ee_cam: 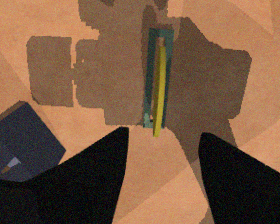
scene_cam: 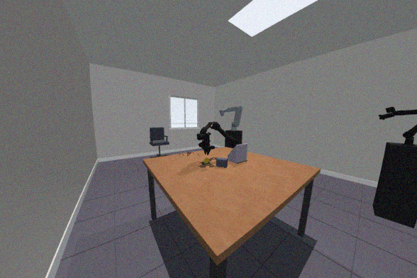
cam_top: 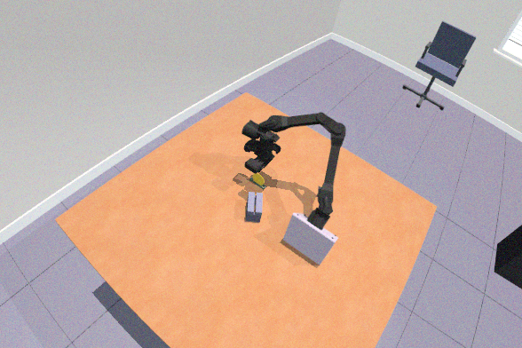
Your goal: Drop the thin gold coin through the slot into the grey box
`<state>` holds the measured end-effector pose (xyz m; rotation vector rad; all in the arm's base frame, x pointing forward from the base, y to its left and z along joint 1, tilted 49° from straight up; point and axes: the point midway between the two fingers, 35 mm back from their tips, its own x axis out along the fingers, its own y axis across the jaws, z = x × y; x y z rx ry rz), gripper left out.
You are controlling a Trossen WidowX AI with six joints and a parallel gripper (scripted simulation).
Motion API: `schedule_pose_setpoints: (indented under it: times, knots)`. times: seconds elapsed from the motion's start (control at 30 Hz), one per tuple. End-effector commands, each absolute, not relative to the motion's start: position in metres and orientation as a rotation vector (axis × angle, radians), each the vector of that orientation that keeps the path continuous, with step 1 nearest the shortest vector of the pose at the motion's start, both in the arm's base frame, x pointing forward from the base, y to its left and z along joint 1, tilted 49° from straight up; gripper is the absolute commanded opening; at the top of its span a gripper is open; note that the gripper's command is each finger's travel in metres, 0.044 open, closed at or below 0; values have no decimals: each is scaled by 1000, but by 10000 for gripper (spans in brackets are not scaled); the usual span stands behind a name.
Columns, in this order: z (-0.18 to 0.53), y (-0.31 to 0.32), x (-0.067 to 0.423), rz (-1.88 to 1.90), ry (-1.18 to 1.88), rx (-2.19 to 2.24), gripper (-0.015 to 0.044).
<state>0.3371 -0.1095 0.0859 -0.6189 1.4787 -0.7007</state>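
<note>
- Gripper (ee_cam: pixel 160 163) is hanging right above the coin (ee_cam: pixel 161 86), fingers partly spread with nothing between them, so no grab yet
- Coin sits straight below and a bit ahead of the fingertips in the wrist view, standing on edge in its holder (ee_cam: pixel 151 76), and the gap between the fingers looks lined up with it
- Biggest risk I'd guess: the coin is super thin, so if the fingers come down slightly off to one side, one tip lands on the rim and tips it over or knocks it out of the holder
- If the wrist is twisted even a little relative to the coin's faces, the squeeze could pinch it crooked, and then it won't go through that narrow slot later
- Coming down too far could jam the fingertips into the holder or the table (cam_top: pixel 170 249) and shove the whole thing
- Box (cam_top: pixel 254 207) is just beside the holder, off to the gripper's lower left in the wrist view, so a sloppy lift could clip it
- Looks-wise: coin is a flat smooth yellow-gold disc, seen almost edge-on as a thin line
- Holder is a shallow dark-green rectangle, box is a small plain grey block with a dark slit along the lid
- Fingers are matte black wedges, table is a warm orange wood-look slab
</note>
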Motion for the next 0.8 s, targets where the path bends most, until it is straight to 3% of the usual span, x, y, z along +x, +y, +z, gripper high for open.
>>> schedule_pose_setpoints:
  times: [0.0, 0.77]
  knots:
    - [75, -120, 337, -698, 1482, -631, 161]
    - [55, -143, 338, -696, 1483, -629, 161]
